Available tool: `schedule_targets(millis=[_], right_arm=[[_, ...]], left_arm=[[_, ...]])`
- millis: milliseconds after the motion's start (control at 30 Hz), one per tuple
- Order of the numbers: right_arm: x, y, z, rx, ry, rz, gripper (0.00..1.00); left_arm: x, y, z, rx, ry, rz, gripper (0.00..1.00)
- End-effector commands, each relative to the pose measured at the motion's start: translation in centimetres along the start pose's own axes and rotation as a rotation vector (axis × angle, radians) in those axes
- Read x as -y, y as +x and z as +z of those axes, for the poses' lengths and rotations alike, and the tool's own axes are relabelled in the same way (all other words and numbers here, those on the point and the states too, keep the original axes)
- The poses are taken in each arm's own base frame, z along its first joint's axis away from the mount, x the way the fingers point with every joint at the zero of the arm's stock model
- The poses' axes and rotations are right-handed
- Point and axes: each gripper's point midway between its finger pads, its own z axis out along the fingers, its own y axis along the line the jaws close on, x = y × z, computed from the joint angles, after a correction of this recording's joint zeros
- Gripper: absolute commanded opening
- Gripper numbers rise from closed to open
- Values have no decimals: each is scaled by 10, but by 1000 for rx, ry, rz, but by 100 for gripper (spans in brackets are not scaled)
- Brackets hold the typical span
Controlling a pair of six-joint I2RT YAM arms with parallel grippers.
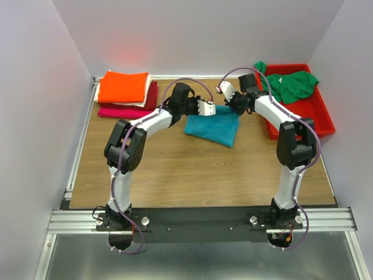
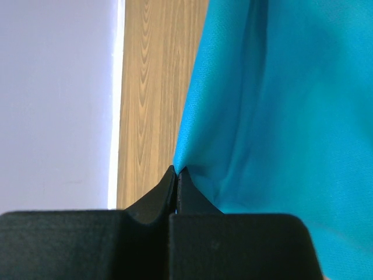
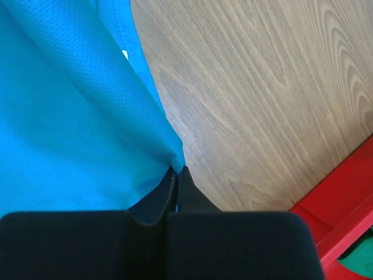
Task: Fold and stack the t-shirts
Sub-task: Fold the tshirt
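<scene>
Teal t-shirt (image 1: 215, 129) held between two robot arms near the centre of the wooden bench (image 1: 192, 169), a little toward 12 o'clock in the overhead view. The left tool (image 2: 176, 170), its fingers pressed together, pinches an edge of the cloth at the shirt's 10 o'clock corner. The right tool (image 3: 178, 169) is clamped just as tight on the fabric at the 2 o'clock corner. Between the two pinch points the upper edge runs nearly straight, and the rest of the garment spreads toward 5 o'clock in soft folds. Whether its lower part lies on the bench or hangs just above it cannot be told.

A small white mark (image 3: 124, 54) shows beside a hem in the right wrist view, at 11 o'clock from the tool.

At 10 o'clock on the bench, close to the back wall, sits a pile of folded shirts. An orange t-shirt (image 1: 122, 86) is on top, with a white t-shirt (image 1: 137, 104) under it, then a dark red t-shirt (image 1: 152, 100) and a magenta t-shirt (image 1: 116, 112) at the bottom.

At 2 o'clock a red bin (image 1: 303, 114) stands along the bench's right edge. A crumpled green t-shirt (image 1: 294, 84) lies in its far end, with one part draped over the rim toward 11 o'clock.
</scene>
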Motion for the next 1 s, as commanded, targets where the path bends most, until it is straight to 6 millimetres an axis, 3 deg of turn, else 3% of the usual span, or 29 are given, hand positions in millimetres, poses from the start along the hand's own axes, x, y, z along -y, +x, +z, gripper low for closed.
schedule_targets(millis=[0,267,500,533,567,600,667,700,733,800,833,933,967], right_arm=[[5,-7,0,21,23,36,0],[4,-5,-9,16,39,56,0],[1,0,-20,0,65,131,0],[2,4,-20,-15,79,163,1],[4,5,-20,-24,92,163,5],[7,8,-19,-39,112,196,12],[20,20,-15,-94,208,248,52],[25,21,-13,-98,244,296,62],[31,22,-12,-95,275,319,68],[42,22,-18,-90,348,391,77],[45,21,-22,-77,358,405,99],[43,8,-36,-8,332,428,100],[40,-6,-47,45,299,426,100]], left_arm=[[0,2,-3,11,18,8,0],[3,5,6,25,32,-15,0],[-10,4,15,18,9,-68,0],[-15,3,17,13,-10,-103,19],[-13,7,18,-7,-18,-146,19],[-18,8,19,-17,-47,-176,45],[-36,13,17,-65,-140,-291,56],[-48,15,13,-84,-190,-329,76],[-75,17,0,-127,-315,-366,81],[-104,19,-19,-165,-441,-457,83],[-119,12,-35,-160,-487,-482,83],[-140,0,-74,-116,-551,-621,89],[-139,-4,-79,-94,-534,-666,91]])
